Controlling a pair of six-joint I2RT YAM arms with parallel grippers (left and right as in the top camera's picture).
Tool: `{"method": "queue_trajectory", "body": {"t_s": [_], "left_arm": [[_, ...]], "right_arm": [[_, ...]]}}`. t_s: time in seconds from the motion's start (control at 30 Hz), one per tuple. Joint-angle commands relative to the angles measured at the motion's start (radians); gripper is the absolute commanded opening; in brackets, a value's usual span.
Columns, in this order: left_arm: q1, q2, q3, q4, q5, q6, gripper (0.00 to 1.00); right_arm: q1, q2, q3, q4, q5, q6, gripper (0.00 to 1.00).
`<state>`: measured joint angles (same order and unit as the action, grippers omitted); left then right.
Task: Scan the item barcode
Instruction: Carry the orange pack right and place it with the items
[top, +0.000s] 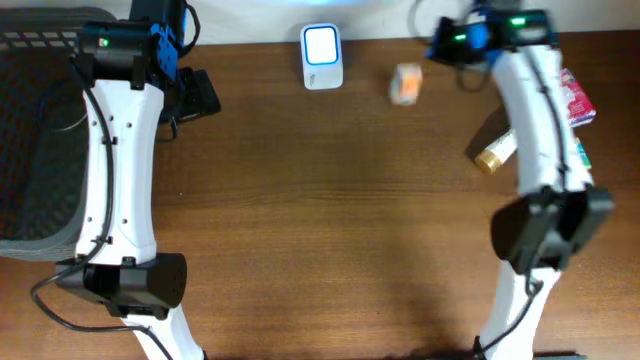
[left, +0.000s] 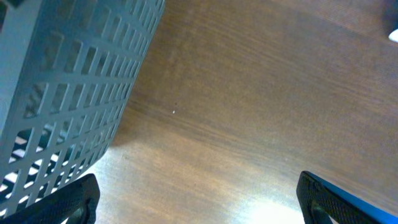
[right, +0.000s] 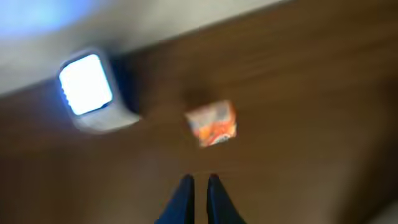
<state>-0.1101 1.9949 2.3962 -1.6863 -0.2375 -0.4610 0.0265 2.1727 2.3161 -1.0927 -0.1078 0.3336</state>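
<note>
The item, a small orange and white packet (top: 405, 83), is moving over the wooden table to the right of the white barcode scanner (top: 322, 55), whose window glows. My right gripper (top: 436, 48) hovers just right of the packet, apart from it. In the right wrist view its fingers (right: 199, 182) are shut with nothing between them; the packet (right: 211, 123) is ahead of the tips and the scanner (right: 90, 87) is further to the left. My left gripper (top: 198, 95) stands open and empty at the back left. In its wrist view the fingers (left: 199, 200) spread wide over bare wood.
A grey mesh basket (top: 35, 130) fills the left edge of the table and shows close by in the left wrist view (left: 56, 106). At the right edge lie a pink packet (top: 576, 100), a bottle with a gold cap (top: 494, 152) and a teal item (top: 581, 155).
</note>
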Motion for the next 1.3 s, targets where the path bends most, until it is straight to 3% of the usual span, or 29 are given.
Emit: {"method": "queue_trajectory", "body": {"t_s": [0.0, 0.07, 0.1, 0.17, 0.2, 0.27, 0.37, 0.4, 0.53, 0.7, 0.73, 0.77, 0.83, 1.07, 1.13, 1.2, 1.27], "left_arm": [[-0.003, -0.025, 0.011, -0.002, -0.011, -0.001, 0.99], [-0.003, -0.025, 0.011, -0.002, -0.011, -0.001, 0.99], [-0.003, -0.025, 0.011, -0.002, -0.011, -0.001, 0.99], [-0.003, -0.025, 0.011, -0.002, -0.011, -0.001, 0.99], [-0.003, -0.025, 0.011, -0.002, -0.011, -0.001, 0.99], [-0.003, -0.025, 0.011, -0.002, -0.011, -0.001, 0.99], [-0.003, -0.025, 0.011, -0.002, -0.011, -0.001, 0.99], [-0.003, -0.025, 0.011, -0.002, -0.011, -0.001, 0.99], [-0.003, -0.025, 0.011, -0.002, -0.011, -0.001, 0.99], [-0.003, -0.025, 0.011, -0.002, -0.011, -0.001, 0.99], [-0.003, -0.025, 0.011, -0.002, -0.011, -0.001, 0.99], [-0.003, -0.025, 0.011, -0.002, -0.011, -0.001, 0.99], [-0.003, -0.025, 0.011, -0.002, -0.011, -0.001, 0.99], [-0.003, -0.025, 0.011, -0.002, -0.011, -0.001, 0.99], [-0.003, -0.025, 0.011, -0.002, -0.011, -0.001, 0.99], [-0.003, -0.025, 0.011, -0.002, -0.011, -0.001, 0.99], [-0.003, -0.025, 0.011, -0.002, -0.011, -0.001, 0.99]], "right_arm": [[-0.104, -0.040, 0.006, -0.239, 0.410, -0.038, 0.04], [-0.193, -0.037, -0.036, -0.352, 0.476, -0.037, 0.04], [-0.238, -0.037, -0.070, -0.355, 0.378, -0.039, 0.04], [-0.278, -0.037, -0.137, -0.299, -0.021, -0.137, 0.05], [-0.261, -0.037, -0.182, -0.190, -0.232, -0.172, 0.21], [-0.198, -0.035, -0.235, -0.007, -0.304, -0.170, 0.52], [-0.039, 0.017, -0.296, 0.319, -0.244, -0.167, 0.69], [0.030, 0.072, -0.298, 0.418, -0.087, -0.111, 0.73], [0.132, 0.230, -0.298, 0.616, 0.247, -0.003, 0.65], [0.135, 0.337, -0.298, 0.705, 0.377, -0.003, 0.60], [0.135, 0.346, -0.298, 0.698, 0.376, -0.003, 0.53], [0.136, 0.349, -0.298, 0.675, 0.374, -0.003, 0.39], [0.130, 0.345, -0.292, 0.595, 0.375, -0.003, 0.04], [-0.019, 0.164, -0.268, -0.052, 0.403, -0.003, 0.04], [-0.105, 0.163, -0.269, -0.154, 0.400, -0.003, 0.04], [-0.146, 0.131, -0.268, -0.168, 0.262, -0.088, 0.04], [-0.151, 0.046, -0.268, -0.204, 0.254, -0.094, 0.14]]}}
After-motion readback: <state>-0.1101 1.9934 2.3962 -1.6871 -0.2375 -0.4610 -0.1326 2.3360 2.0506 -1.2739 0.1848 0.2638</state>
